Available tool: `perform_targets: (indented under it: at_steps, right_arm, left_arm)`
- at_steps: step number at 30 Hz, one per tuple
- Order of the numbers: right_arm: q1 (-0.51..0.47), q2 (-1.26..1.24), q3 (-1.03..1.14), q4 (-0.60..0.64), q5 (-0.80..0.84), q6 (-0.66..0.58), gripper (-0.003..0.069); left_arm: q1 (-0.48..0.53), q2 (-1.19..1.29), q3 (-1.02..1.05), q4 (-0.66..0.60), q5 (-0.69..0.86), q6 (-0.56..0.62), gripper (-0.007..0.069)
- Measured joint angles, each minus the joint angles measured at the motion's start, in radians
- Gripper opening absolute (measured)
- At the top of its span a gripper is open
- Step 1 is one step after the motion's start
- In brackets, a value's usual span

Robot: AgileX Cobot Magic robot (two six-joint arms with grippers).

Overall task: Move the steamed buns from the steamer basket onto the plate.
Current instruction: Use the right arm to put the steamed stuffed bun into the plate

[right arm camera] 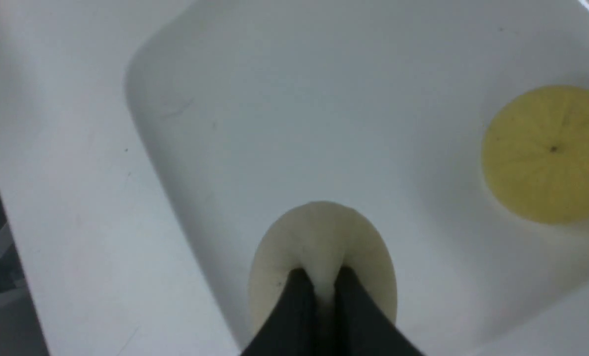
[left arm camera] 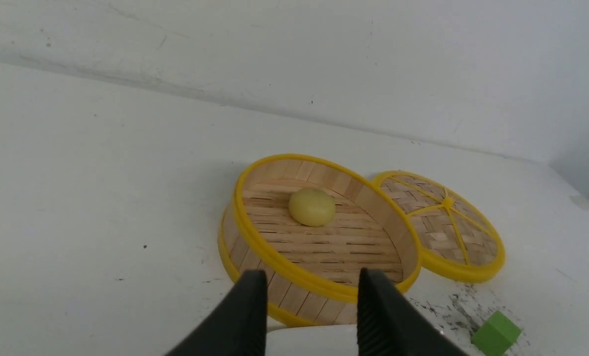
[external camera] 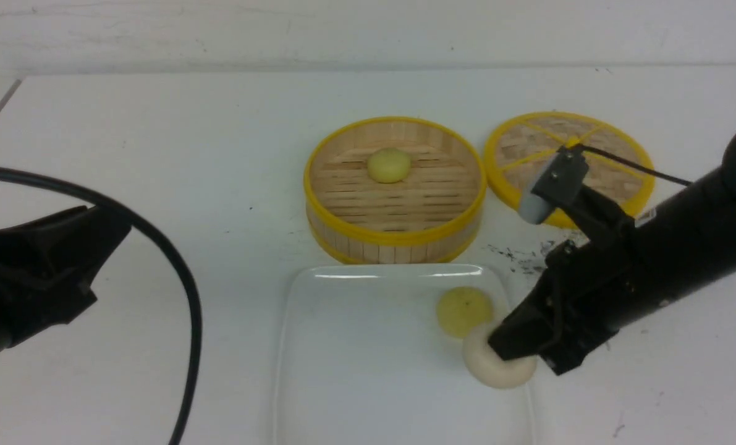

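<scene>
One pale yellow bun (external camera: 389,165) (left arm camera: 312,206) lies in the bamboo steamer basket (external camera: 368,238) (left arm camera: 294,296). A second yellow bun (external camera: 463,311) (right arm camera: 549,153) rests on the white plate (external camera: 343,371) (right arm camera: 294,99). My right gripper (external camera: 508,347) (right arm camera: 322,279) is shut on the off-white bun (external camera: 497,368) (right arm camera: 319,237), pinching its soft top low over the plate's right side. My left gripper (left arm camera: 311,296) stands open with nothing between its fingers, back at the table's left in the front view; its tips are seen there.
The flat woven basket lid (external camera: 528,164) (left arm camera: 442,227) lies on the table right of the basket. A green cube (left arm camera: 495,333) sits on the table near the lid. Dark smudges (external camera: 522,259) mark the table between lid and plate.
</scene>
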Motion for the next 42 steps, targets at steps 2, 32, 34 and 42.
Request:
perform_targets:
  at_steps: [2,32,34,42]
  right_arm:
    - [0.0,0.0,0.02,0.036,-0.042,-0.054,0.0025]
    - [0.0,0.183,0.031,0.138,-0.161,-0.177,0.0251]
    - [0.0,0.183,0.031,0.138,-0.161,-0.167,0.036]
    - [0.0,0.175,0.031,0.139,-0.165,-0.164,0.0609]
  left_arm:
    - [0.0,0.0,0.0,0.0,0.0,0.0,0.0287]
    - [0.0,0.0,0.0,0.002,0.0,0.0,0.0287]
    - [0.0,0.0,0.0,0.009,0.0,0.0,0.0287]
    - [0.0,0.0,0.0,0.048,-0.01,0.0,0.0287]
